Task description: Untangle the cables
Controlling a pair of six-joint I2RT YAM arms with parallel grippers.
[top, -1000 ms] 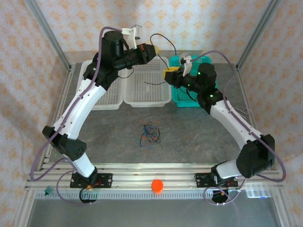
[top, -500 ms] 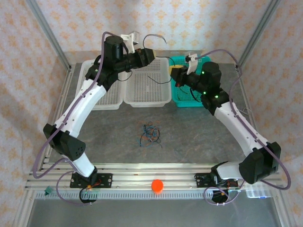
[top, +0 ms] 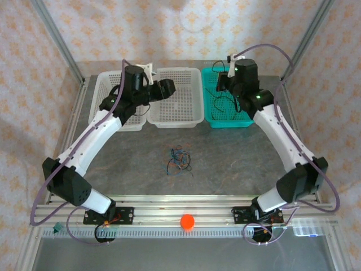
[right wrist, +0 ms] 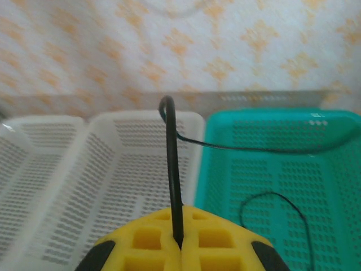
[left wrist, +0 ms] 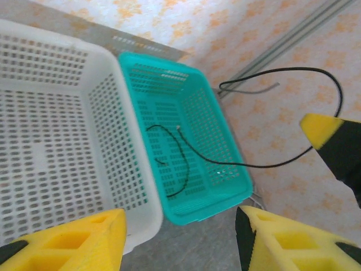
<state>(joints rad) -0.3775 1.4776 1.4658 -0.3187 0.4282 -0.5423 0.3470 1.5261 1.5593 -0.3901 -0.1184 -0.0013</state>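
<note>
Cable drop is my step: my right gripper (right wrist: 179, 244) pinches one black cable (right wrist: 172, 169) over the teal basket (top: 215, 121), by the table's (top: 248, 155) far edge. My left gripper (left wrist: 180, 237) gapes empty. Next, I think, let go gently.

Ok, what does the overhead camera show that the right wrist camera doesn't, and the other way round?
Overhead adds the tangle of cables lying on the table, the orange ball and the left gripper. The right wrist camera adds the close-up: the right gripper shut on a black cable rising between its fingers. Both take in the teal basket and the white baskets.
</note>
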